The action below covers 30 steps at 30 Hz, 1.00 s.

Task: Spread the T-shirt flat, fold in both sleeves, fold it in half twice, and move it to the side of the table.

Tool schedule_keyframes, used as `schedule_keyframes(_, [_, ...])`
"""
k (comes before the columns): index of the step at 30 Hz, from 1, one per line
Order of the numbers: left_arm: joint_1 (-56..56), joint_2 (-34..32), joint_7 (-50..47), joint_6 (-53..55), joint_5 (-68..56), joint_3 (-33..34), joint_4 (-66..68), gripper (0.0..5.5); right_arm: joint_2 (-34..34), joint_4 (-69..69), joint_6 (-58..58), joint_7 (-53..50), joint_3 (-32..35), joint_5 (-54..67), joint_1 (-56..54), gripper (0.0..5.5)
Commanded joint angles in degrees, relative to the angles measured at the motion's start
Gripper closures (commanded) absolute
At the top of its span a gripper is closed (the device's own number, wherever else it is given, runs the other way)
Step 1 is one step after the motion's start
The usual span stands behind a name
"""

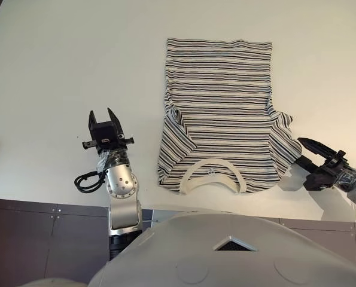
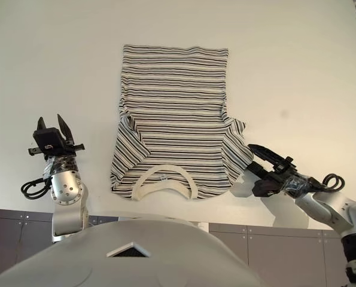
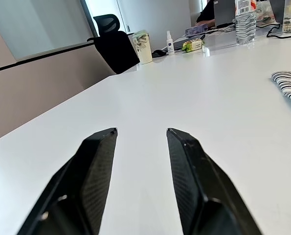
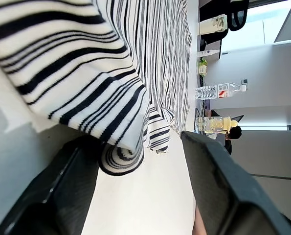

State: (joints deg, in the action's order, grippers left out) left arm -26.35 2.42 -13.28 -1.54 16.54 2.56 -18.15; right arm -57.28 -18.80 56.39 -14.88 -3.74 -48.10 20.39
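The striped T-shirt (image 1: 219, 107) lies on the white table (image 1: 58, 72), its cream collar (image 1: 212, 177) toward me and its hem at the far side. Only the left-hand sleeve looks tucked in over the body. My left gripper (image 1: 105, 112) stands open over bare table, a hand's width left of the shirt, with nothing between its fingers (image 3: 101, 142). At the shirt's near right corner my right gripper (image 2: 253, 160) is open. In the right wrist view the sleeve edge (image 4: 121, 132) lies between its spread fingers (image 4: 204, 147).
The table's front edge (image 1: 46, 202) runs just below the collar. Bare table stretches left of and beyond the shirt. Far off in the left wrist view stand a black office chair (image 3: 113, 41), a cup (image 3: 143, 46) and a water bottle (image 3: 245, 22).
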Motion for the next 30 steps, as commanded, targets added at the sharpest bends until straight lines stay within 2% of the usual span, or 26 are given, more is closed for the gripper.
schedule_keyframes(1, [0.3,0.5,-1.3,-0.5,0.4,0.0,1.1,3.63,1.4,-0.7,-2.8,1.9,1.1,5.2,0.3,2.62])
schedule_keyframes(11, [-0.9,0.4,-1.8,-1.5,0.4,-0.2,1.7,3.63,-0.6,2.1,0.0,0.5,2.1,3.1,4.1,2.62])
schedule_keyframes(25, [-1.4,0.3,-1.7,-1.5,0.5,-0.2,2.0,3.60,0.4,3.0,-2.8,0.1,3.4,3.7,4.3,5.23])
schedule_keyframes(30, [-2.1,0.2,-1.7,-1.7,0.5,0.0,1.8,3.60,0.2,4.4,-2.5,-2.3,6.5,4.0,4.7,5.36])
